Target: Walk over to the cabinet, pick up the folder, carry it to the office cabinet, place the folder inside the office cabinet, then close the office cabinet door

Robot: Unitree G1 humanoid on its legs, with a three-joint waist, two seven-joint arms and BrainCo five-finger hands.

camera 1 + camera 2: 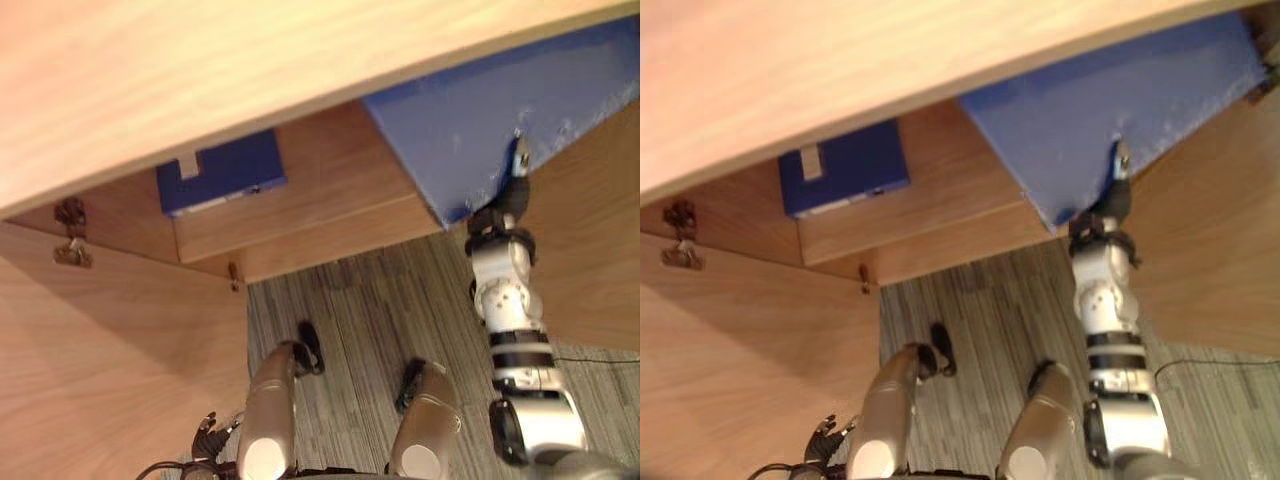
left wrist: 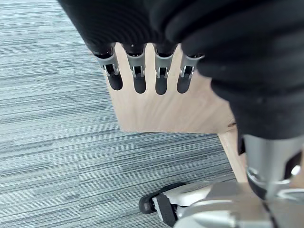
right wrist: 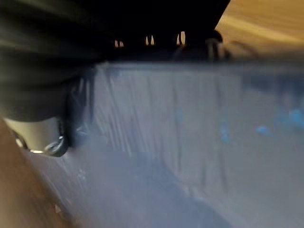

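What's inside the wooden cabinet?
A small blue box lies on the shelf. The big blue folder, pinched by the right hand, reaches in beside it. The top board hides whatever is farther back.

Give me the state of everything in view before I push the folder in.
Blue folder: held up tilted, not yet on the shelf.
Right hand: shut on the blue folder, thumb on its face.
Left hand: open, fingers straight, holding nothing.
Cabinet door: open.
Dark blue file: resting on the shelf.
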